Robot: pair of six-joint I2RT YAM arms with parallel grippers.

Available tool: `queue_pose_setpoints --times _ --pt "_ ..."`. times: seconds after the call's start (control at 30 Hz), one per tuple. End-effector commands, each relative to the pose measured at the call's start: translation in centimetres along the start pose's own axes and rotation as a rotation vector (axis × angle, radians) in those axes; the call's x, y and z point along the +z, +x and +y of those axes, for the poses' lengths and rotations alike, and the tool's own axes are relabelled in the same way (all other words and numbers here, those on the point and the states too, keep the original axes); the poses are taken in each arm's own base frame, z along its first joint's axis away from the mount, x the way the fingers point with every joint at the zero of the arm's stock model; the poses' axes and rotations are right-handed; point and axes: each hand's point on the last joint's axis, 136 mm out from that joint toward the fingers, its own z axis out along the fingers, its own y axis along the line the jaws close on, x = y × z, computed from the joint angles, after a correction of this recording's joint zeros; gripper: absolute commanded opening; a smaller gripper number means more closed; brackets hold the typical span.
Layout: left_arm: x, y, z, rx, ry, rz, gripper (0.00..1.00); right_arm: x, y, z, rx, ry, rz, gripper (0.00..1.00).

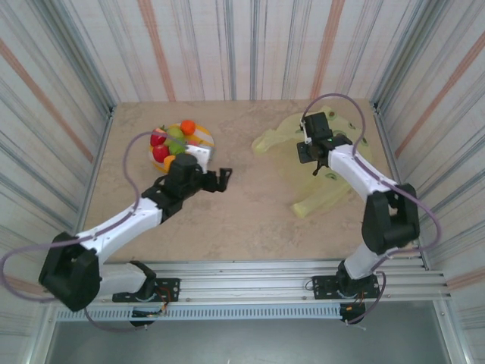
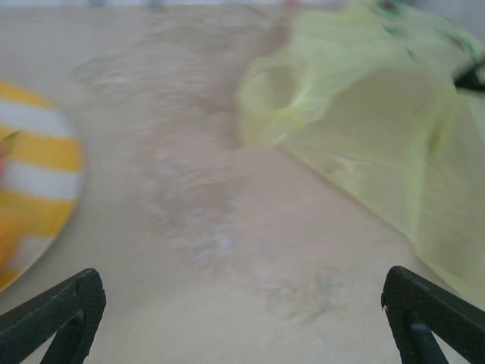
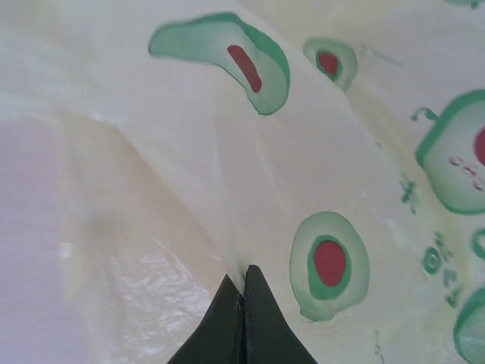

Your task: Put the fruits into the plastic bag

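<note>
Top view: one striped plate heaped with at least five fruits, back left; one plastic bag lies back right. The left gripper is just beside the plate and the right gripper is over the bag.

Left wrist: two fingers spread wide, with the plate's rim left and the bag right.

Right wrist: the fingers are pinched on one bag fold.

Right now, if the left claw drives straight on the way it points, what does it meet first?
Probably bare table: the open left claw aims down a free strip, plate on one side, plastic bag on the other. Farther on it may brush the bag's near loop; depth unclear.
</note>
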Motion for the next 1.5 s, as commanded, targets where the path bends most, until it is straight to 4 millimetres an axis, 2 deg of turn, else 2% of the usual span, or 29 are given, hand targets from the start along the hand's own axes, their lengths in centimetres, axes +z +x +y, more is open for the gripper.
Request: queue_pose_setpoints --times 0.0,0.17,0.3,0.43,0.5,0.6,0.7,0.83,0.9,0.97,1.03,1.13,1.33,1.37,1.47 --pt "1.9 -2.3 -4.3 0.325 0.119 -0.054 0.99 -2.0 2.1 2.6 0.045 -0.173 0.054 0.0" --pt "5.8 -1.6 -6.5 0.532 0.147 -0.023 0.99 -4.3 2.4 3.6 0.08 -0.254 0.025 0.0" --pt "8.1 -1.2 -8.2 0.553 0.186 -0.007 0.99 -5.1 2.7 4.7 0.105 -0.32 0.021 0.0" --pt "11.4 -1.4 -6.3 0.558 0.033 0.007 0.98 -5.7 3.0 5.3 0.102 -0.354 0.016 0.0" --pt "12.7 -1.2 -5.6 0.575 -0.011 0.019 0.92 -6.0 3.2 5.4 0.095 -0.361 0.011 0.0" --pt "13.6 -0.7 -5.6 0.58 -0.008 0.047 0.71 -6.1 3.4 5.0 0.08 -0.345 0.0 0.0" --pt "12.8 -0.3 -6.3 0.509 0.037 0.071 0.47 -5.7 3.7 4.5 0.048 -0.292 -0.02 0.0" --pt "8.9 -1.2 -9.5 0.347 0.236 0.072 0.22 -4.5 4.0 3.8 -0.015 -0.174 -0.074 0.01" --pt "7.3 -1.6 -10.4 0.288 0.298 0.065 0.11 -4.2 3.9 3.9 -0.04 -0.147 -0.1 0.09" --pt "6.0 -1.7 -10.9 0.252 0.338 0.073 0.05 -4.0 3.9 4.4 -0.077 -0.135 -0.128 0.2" --pt "5.0 -1.8 -11.1 0.217 0.376 0.086 0.01 -3.8 4.0 4.8 -0.124 -0.09 -0.166 0.33" --pt "4.2 -1.8 -11.2 0.178 0.426 0.117 0.0 -3.2 4.4 5.2 -0.188 -0.031 -0.2 0.45" --pt "3.2 -1.7 -10.9 0.114 0.49 0.147 0.0 -2.0 4.9 5.9 -0.27 0.006 -0.243 0.56" --pt "3.1 -1.7 -10.9 0.108 0.498 0.148 0.0 -1.9 4.8 6.0 -0.278 0.011 -0.252 0.62" --pt "2.8 -1.7 -10.6 0.093 0.51 0.152 0.0 -1.6 4.2 6.3 -0.297 0.013 -0.284 0.63"
